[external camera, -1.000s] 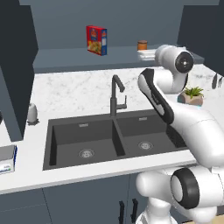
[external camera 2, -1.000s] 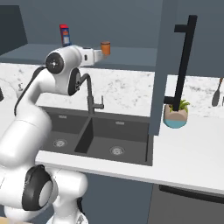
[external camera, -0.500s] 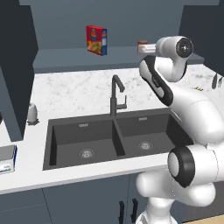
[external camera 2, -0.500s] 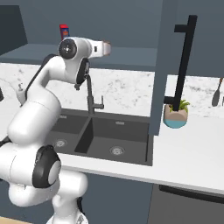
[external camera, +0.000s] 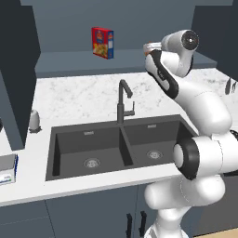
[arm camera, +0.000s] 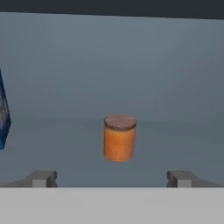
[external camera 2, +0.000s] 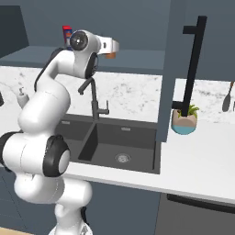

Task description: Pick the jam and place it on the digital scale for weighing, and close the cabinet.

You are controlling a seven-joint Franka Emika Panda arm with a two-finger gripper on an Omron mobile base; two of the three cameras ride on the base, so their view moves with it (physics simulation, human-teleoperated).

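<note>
Spread wide and empty, the gripper [arm camera: 112,178] faces the jam [arm camera: 119,138], which stands upright on the cabinet [arm camera: 175,87] shelf at twelve o'clock, apparently centred between the fingertips [arm camera: 43,178] and some way beyond them.

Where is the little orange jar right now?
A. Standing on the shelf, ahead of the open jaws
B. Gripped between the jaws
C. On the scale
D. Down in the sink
A: in the hand view the jar stands upright on the shelf, clear of both fingertips, with the jaws wide apart.
</note>
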